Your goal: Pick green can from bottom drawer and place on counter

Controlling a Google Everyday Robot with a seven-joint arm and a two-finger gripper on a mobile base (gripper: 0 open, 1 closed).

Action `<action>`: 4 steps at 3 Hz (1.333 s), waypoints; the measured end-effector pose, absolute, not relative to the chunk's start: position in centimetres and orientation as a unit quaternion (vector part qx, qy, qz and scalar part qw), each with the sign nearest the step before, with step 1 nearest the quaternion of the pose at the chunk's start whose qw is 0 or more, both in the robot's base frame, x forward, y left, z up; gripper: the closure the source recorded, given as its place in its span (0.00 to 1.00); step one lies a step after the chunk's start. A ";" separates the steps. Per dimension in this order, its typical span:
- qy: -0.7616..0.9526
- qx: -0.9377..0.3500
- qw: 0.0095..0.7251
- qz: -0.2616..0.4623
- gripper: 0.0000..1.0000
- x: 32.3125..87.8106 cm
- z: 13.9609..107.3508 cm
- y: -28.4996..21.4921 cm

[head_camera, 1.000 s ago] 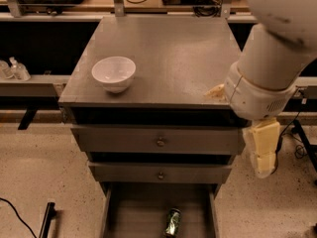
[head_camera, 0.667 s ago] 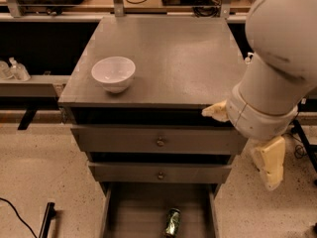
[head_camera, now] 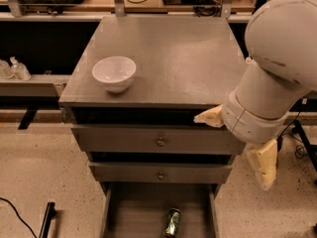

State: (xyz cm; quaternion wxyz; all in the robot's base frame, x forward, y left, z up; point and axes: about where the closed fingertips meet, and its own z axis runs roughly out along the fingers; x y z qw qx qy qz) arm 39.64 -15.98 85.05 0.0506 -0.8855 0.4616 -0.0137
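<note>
can (head_camera: 173, 222) lies in open drawer (head_camera: 111, 213); gripper (head_camera: 232, 151) at counter's (head_camera: 188, 58) near right corner, fingers spread wide (empty); bowl (head_camera: 114, 73) left on counter.

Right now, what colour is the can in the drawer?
Shiny green can, in the camera view. The gripper hangs open by the front corner of the counter.

Robotics lab: robot arm's fingers (head_camera: 262, 165) beside grey metal drawers (head_camera: 158, 140), cabled wooden bench (head_camera: 99, 5) behind
</note>
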 end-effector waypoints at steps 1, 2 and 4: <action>0.427 -0.899 0.093 0.034 0.00 37.5 80.6 -14.7; 0.380 -0.910 0.162 0.048 0.00 34.3 74.1 -13.3; 0.319 -0.939 0.124 0.024 0.00 35.4 71.4 -11.0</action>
